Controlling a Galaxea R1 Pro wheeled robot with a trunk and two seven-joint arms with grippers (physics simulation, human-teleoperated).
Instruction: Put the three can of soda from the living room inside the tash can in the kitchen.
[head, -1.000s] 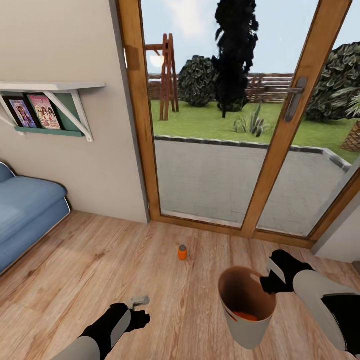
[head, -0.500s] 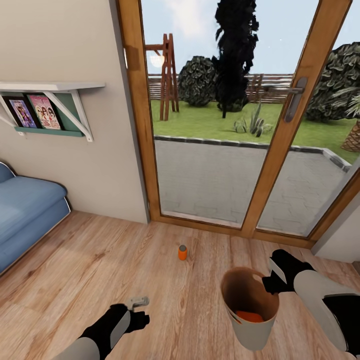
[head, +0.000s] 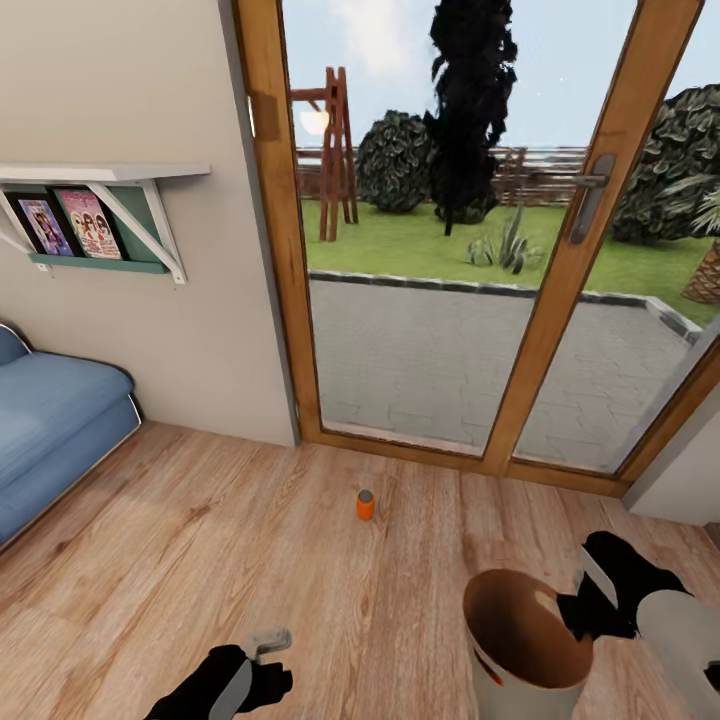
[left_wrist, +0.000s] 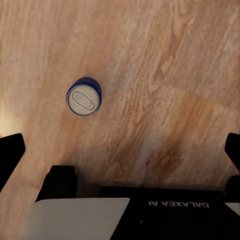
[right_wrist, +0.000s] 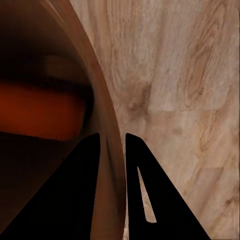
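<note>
Wood-framed glass doors (head: 480, 250) take up most of the head view, garden beyond. Pale plank floor (head: 200, 560) runs under everything. Blue sofa (head: 50, 430) sits at the left edge, with a white wall shelf with books (head: 95, 215) above it.

Grey tapered bin with orange-brown inside (head: 525, 645) stands low right in the head view, bottom cut off by the frame. Right gripper (right_wrist: 111, 145) holds it by the rim: jaws clamped on the bin wall, one finger inside, one outside. In the right wrist view an orange object (right_wrist: 40, 112) lies in the bin; looks like a can, but too blurred to confirm.

Right arm, black and white (head: 650, 620), comes in from the lower right corner.

Left gripper (left_wrist: 120, 150) hangs over bare floor, jaws wide apart, nothing between them. In the head view it shows at the bottom left (head: 262, 660).

Dark blue soda can with grey top (left_wrist: 84, 97) stands upright on the floor just ahead of the left gripper, not touched.

Small orange soda can with grey top (head: 365, 505) stands upright on the floor near the doors, well apart from both grippers and the bin.
</note>
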